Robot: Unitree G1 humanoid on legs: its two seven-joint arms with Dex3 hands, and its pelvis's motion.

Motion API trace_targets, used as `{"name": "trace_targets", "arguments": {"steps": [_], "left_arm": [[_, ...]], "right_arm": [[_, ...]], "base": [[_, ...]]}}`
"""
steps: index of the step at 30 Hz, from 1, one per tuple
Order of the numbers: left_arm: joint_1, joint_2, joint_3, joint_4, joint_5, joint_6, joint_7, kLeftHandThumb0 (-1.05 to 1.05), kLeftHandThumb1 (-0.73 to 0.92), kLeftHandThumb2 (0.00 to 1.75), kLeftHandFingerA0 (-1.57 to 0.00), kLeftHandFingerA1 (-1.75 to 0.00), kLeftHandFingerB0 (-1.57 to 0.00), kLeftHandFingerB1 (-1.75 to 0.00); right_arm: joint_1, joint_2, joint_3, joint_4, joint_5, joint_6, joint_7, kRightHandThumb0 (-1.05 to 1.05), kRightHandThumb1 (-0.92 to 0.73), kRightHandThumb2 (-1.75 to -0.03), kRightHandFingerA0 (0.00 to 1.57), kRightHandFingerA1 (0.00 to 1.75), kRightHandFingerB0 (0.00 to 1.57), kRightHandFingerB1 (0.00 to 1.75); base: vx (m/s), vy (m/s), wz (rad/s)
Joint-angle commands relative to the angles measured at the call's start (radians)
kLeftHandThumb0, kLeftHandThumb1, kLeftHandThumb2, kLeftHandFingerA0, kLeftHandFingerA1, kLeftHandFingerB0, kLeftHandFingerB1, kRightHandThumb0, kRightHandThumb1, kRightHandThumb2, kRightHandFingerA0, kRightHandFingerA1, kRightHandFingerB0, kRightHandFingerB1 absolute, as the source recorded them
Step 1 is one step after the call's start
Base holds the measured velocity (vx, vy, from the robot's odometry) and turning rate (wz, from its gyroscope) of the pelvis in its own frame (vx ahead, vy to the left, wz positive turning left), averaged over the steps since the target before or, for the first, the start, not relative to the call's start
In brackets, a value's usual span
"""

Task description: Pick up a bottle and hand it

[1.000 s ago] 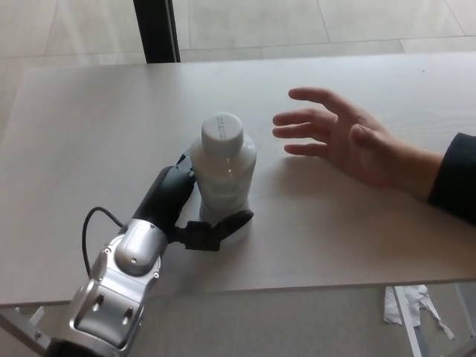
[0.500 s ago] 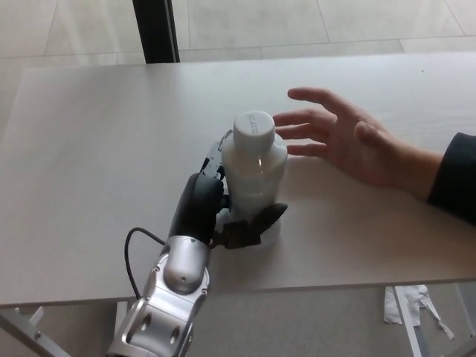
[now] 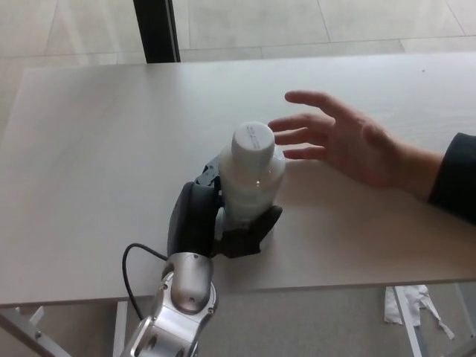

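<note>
Near the table's (image 3: 89, 134) front edge, about midway along it, my left hand (image 3: 204, 216) has its fingers (image 3: 249, 230) wrapped round the one white capped bottle (image 3: 249, 175), held upright so it can pass cleanly across. One person's hand (image 3: 342, 141) waits open just beside the cap, palm ready to receive; my right hand is out of view.

Bottle (image 3: 251, 178): translucent milky-white plastic, smooth, faint glossy highlight on shoulder; cap (image 3: 253, 138) opaque white plastic, matt.
Left hand (image 3: 223, 219): black plastic, smooth, semi-matt shell; thumb (image 3: 253, 227) duller black.
Forearm (image 3: 178, 312): silver casing, metallic sheen, glossy; black cable (image 3: 134, 260) looks rubbery.
Table (image 3: 97, 163): pale wood-look top, fine grain, matt, smooth.
Person's sleeve (image 3: 457, 178): dark cloth, matt.
Floor (image 3: 297, 22): pale tiles, slight sheen.
</note>
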Motion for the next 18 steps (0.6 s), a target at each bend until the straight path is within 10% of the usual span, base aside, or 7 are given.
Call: {"name": "trace_targets", "arguments": {"steps": [1,18], "left_arm": [[0.003,0.037,0.025,0.016,0.033,-0.17,0.078,-0.04,0.58,1.27,-0.95,-1.75,-0.78,-1.71],[-0.411,0.025,0.016,0.188,0.07,-0.039,0.033,0.01,0.35,1.45,-0.97,-1.69,-0.87,-1.5]], "right_arm": [[0.013,-0.009,-0.009,-0.011,-0.009,-0.02,-0.015,-0.68,-0.62,-0.59,0.5,0.77,0.36,0.6],[-0.006,-0.024,0.005,0.026,-0.021,-0.031,-0.002,-0.65,-0.59,-0.6,0.48,0.77,0.36,0.59]], "base": [[0.0,0.0,0.0],[0.0,0.0,0.0]]}}
